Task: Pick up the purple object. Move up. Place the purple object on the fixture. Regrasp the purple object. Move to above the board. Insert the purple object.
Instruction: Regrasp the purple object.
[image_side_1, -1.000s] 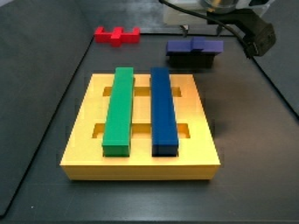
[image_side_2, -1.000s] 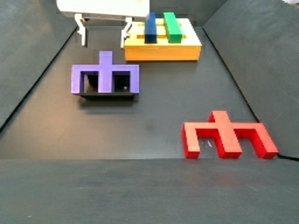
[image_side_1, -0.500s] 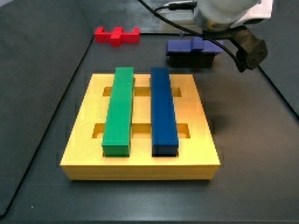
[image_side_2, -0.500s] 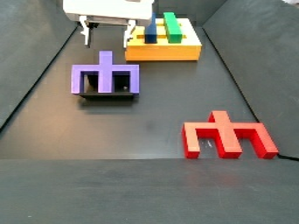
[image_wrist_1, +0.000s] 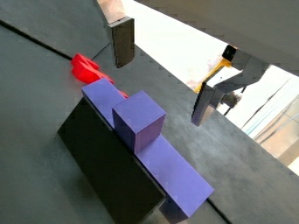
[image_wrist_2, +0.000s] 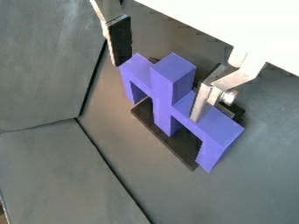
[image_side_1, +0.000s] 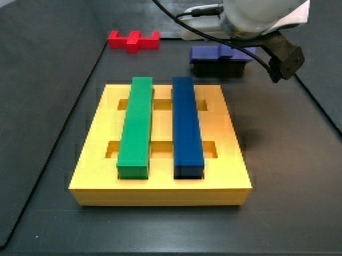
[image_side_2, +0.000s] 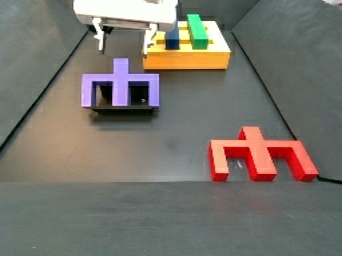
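Purple, matte and E-shaped, the rigid block (image_wrist_2: 176, 109) sits on the small black box-like fixture (image_side_2: 123, 108). The end effector (image_wrist_2: 163, 61) hangs near it, silver fingers (image_wrist_1: 121, 42) spread and empty. It looks light, stiff and unbreakable; I'd pinch across the middle prong.

floor (image_side_2: 160, 150): dark grey, matte, flat | side walls (image_side_1: 34, 60): dark panels rising at both floor edges | light: soft, even, weak sheen | bright white area (image_wrist_1: 193, 35) beyond the floor in a wrist view
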